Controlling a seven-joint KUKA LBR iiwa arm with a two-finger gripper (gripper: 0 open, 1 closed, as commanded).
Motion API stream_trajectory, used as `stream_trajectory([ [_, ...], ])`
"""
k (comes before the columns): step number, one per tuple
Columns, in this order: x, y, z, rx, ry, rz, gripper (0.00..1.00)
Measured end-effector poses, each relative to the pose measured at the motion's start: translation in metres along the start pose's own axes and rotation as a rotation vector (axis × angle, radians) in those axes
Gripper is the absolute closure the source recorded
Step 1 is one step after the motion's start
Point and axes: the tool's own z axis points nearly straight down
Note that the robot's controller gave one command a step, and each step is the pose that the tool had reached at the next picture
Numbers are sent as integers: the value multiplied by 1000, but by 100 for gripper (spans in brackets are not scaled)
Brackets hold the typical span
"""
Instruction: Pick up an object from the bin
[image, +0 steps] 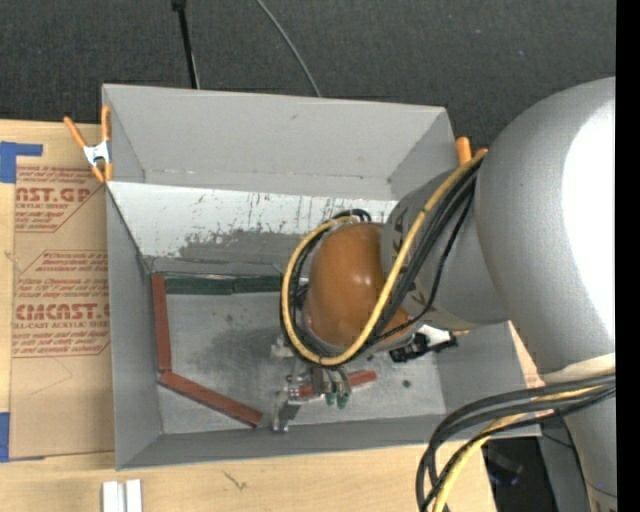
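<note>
The grey metal bin (130, 300) is entered from the right by the arm (540, 230) with its orange cover (345, 280). Red-brown strips (205, 396) are laid along the floor's left and front, a dark green strip (225, 285) at the back. The gripper (300, 392) is lowered near the front wall, just beside a small red piece (362, 378) — whether it is spread or closed cannot be told.

The arm (540, 220) reaches from the right, wrist (345, 280) (orange-covered) pointing down.
</note>
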Motion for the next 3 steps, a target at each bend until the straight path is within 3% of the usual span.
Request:
stream_trajectory([
  [1,-30,-72,7,-2,-7,-340,100],
  [2,-30,-72,7,-2,-7,-340,100],
  [3,-32,-47,-102,0,-1,-401,100],
])
